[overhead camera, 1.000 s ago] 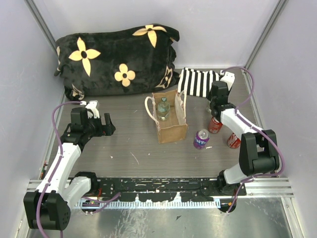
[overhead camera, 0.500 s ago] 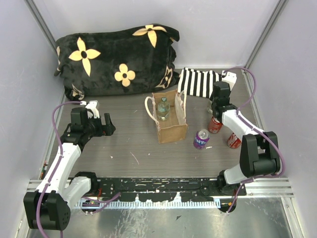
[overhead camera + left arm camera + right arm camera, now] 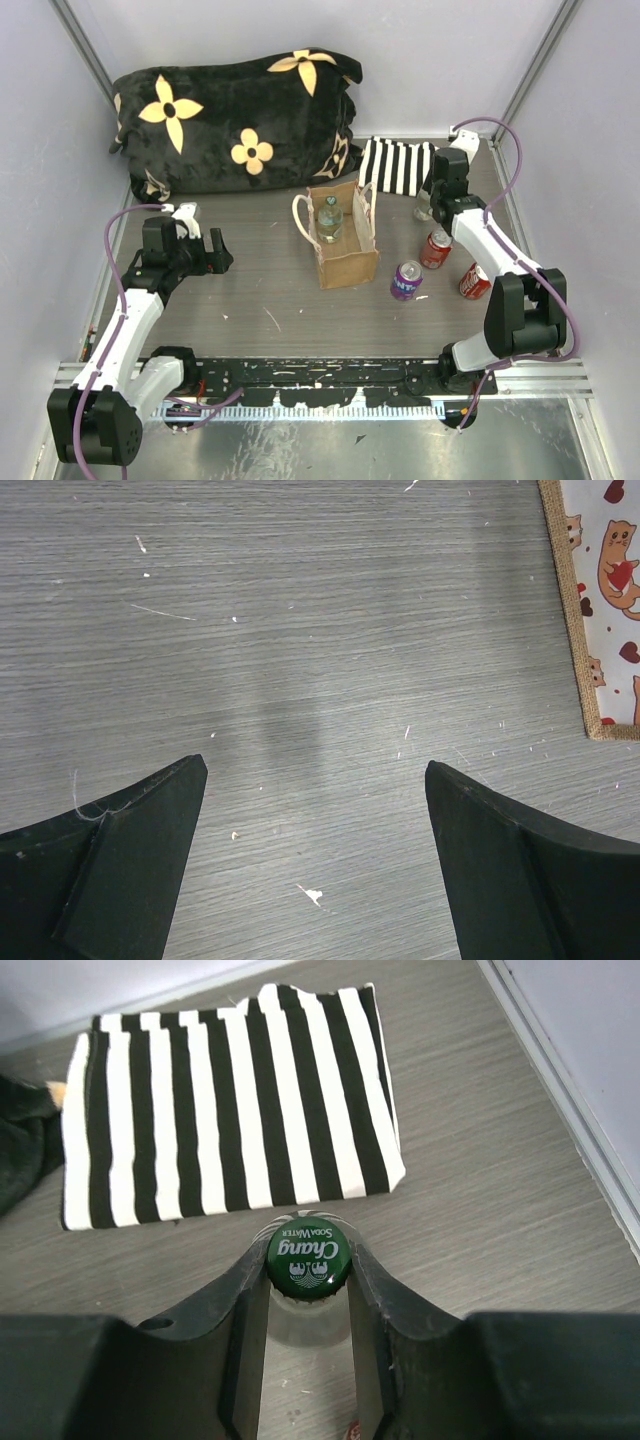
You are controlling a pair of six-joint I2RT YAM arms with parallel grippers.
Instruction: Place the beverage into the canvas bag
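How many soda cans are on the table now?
3. A red can right of the bag, a purple can left of and nearer than it, and a second red can farthest right. The right arm may hide more.

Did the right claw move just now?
Yes. The right claw moved up the view, away from the nearest red can and toward the striped cloth, shut on a green-capped bottle.

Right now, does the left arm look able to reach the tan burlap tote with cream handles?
Probably yes: only bare grey tabletop lies between the open left gripper and the tan burlap tote.
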